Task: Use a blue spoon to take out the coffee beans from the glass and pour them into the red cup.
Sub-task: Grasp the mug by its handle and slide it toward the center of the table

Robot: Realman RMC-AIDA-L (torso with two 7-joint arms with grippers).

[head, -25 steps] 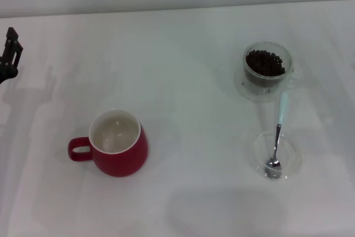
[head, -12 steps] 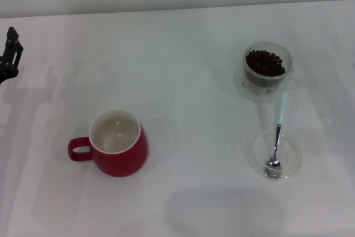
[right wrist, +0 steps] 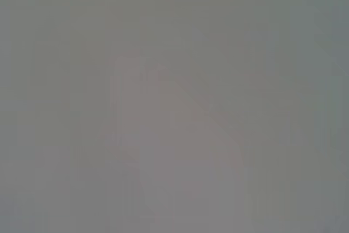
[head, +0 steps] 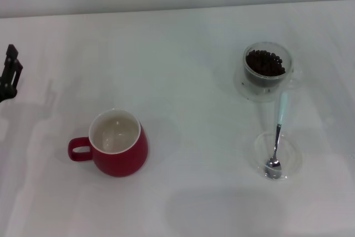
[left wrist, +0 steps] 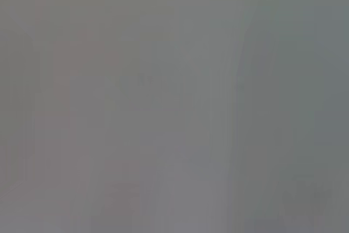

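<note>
White surface [head: 183, 203] fills the head view before us. Nearest, on our right, the spoon [head: 276, 140] lies with its metal bowl in a flat clear dish [head: 294, 156], its pale handle reaching over the rim toward the glass [head: 267, 69]. On our left, well apart from the spoon, the red cup [head: 116, 144] stands upright, its loop handle turned to our left, its white inside bare. Farther back on the right the glass stands upright, just beyond the handle's tip, with the beans [head: 265, 62] heaped inside. At the far left edge our left end effector [head: 10, 73] shows only in part; we cannot tell whether its fingers are apart or together. Both wrist views show only grey blur.
</note>
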